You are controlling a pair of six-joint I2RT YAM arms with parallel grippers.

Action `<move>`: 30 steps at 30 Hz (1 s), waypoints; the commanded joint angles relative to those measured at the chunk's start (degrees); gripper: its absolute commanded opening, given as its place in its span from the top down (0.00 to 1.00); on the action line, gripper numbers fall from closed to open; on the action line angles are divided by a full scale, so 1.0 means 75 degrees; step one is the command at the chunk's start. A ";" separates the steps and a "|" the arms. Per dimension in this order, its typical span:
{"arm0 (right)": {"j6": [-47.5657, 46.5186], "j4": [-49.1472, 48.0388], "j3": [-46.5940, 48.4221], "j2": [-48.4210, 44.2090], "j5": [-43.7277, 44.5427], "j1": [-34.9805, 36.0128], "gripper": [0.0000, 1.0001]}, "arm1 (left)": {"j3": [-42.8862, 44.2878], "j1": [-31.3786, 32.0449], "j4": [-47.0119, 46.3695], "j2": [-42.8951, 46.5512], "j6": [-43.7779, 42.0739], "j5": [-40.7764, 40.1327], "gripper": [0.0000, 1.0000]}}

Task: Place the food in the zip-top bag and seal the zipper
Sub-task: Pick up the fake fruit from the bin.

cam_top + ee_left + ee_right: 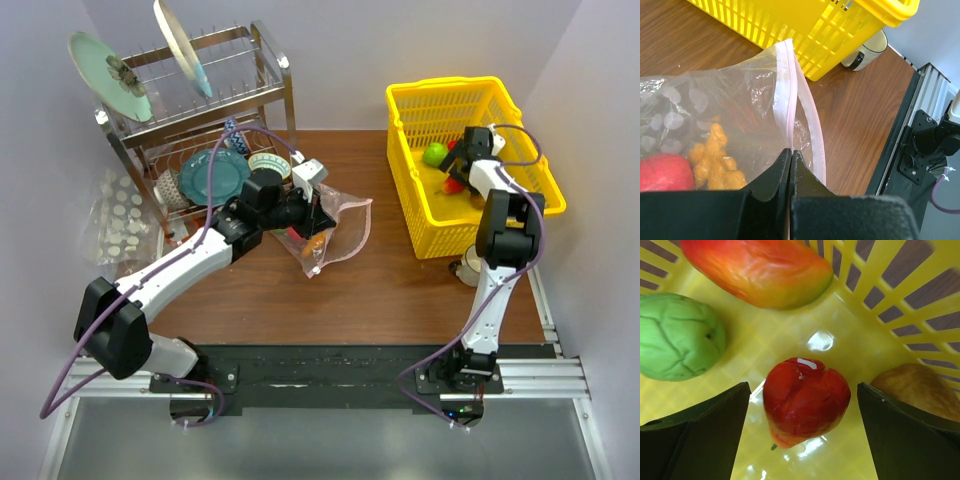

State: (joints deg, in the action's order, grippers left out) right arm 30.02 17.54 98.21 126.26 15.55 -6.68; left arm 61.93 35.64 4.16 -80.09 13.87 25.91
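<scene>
Top view: logged zip-top bag (345,225) on table (380,290), left of yellow basket (450,88). Left wrist: found left gripper (791,152) jaws clenched on zipper (785,90), orange food (715,160) inside bag. Right wrist: found right gripper (804,387) jaws released, flanking red fruit (805,410) in basket.

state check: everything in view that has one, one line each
left gripper, shut on the zipper.
right gripper, open, straddling the red fruit, not gripping it.
zipper, unsealed, its two strips apart.
zip-top bag, open, a red piece and an orange piece inside.
yellow basket, holding several pieces of food, red fruit included.
</scene>
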 commanded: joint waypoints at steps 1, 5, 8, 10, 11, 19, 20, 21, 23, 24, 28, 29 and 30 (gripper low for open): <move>0.0380 -0.0603 -0.0122 -0.0053 0.0644 -0.0024 0.10 | 0.0274 -0.0064 -0.0145 -0.0067 -0.0197 -0.0045 1.00; 0.0520 -0.0838 -0.0403 0.0029 0.1102 -0.0094 0.14 | 0.0274 -0.0076 -0.0168 -0.0102 -0.0197 -0.0021 1.00; 0.0521 -0.0874 -0.0439 0.0029 0.1067 -0.0117 0.27 | 0.0285 -0.0088 -0.0157 -0.0114 -0.0197 0.0002 1.00; 0.0486 -0.1013 -0.0579 -0.0204 0.0997 -0.0106 0.36 | 0.0285 -0.0088 -0.0157 -0.0102 -0.0197 0.0002 1.00; 0.0486 -0.1084 -0.0754 -0.0310 0.0974 -0.0106 0.38 | 0.0297 -0.0088 -0.0145 -0.0090 -0.0208 -0.0009 1.00; 0.0228 -0.1191 -0.1294 -0.1470 0.0143 -0.0117 0.48 | 0.0286 -0.0076 -0.0098 0.0050 -0.0197 -0.0045 1.00; 0.0181 -0.1202 -0.1422 -0.1622 0.0049 -0.0106 0.48 | 0.0297 -0.0076 -0.0110 0.0097 -0.0197 -0.0045 1.00; 0.0169 -0.1214 -0.1493 -0.1971 -0.0045 -0.0106 0.48 | 0.0286 -0.0076 -0.0110 0.0120 -0.0185 -0.0033 1.00; 0.0192 -0.1389 -0.1831 -0.2359 -0.0349 -0.0106 0.47 | 0.0285 -0.0076 -0.0110 0.0156 -0.0162 -0.0010 1.00; 0.0227 -0.1471 -0.1949 -0.2733 -0.0455 -0.0106 0.47 | 0.0285 -0.0076 -0.0110 0.0167 -0.0150 -0.0010 1.00; 0.0298 -0.1659 -0.2255 -0.3661 -0.0889 -0.0106 0.46 | 0.0285 -0.0076 -0.0122 0.0238 -0.0103 0.0037 1.00; 0.0344 -0.1647 -0.2325 -0.3813 -0.1006 -0.0106 0.46 | 0.0274 -0.0088 -0.0122 0.0273 -0.0091 0.0037 1.00; 0.0368 -0.1554 -0.2372 -0.4174 -0.1077 -0.0106 0.46 | 0.0274 -0.0088 -0.0133 0.0296 -0.0091 0.0037 1.00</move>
State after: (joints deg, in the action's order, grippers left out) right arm 32.08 8.67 81.84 102.52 11.66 -7.29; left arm 61.93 35.62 4.47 -80.36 13.89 25.76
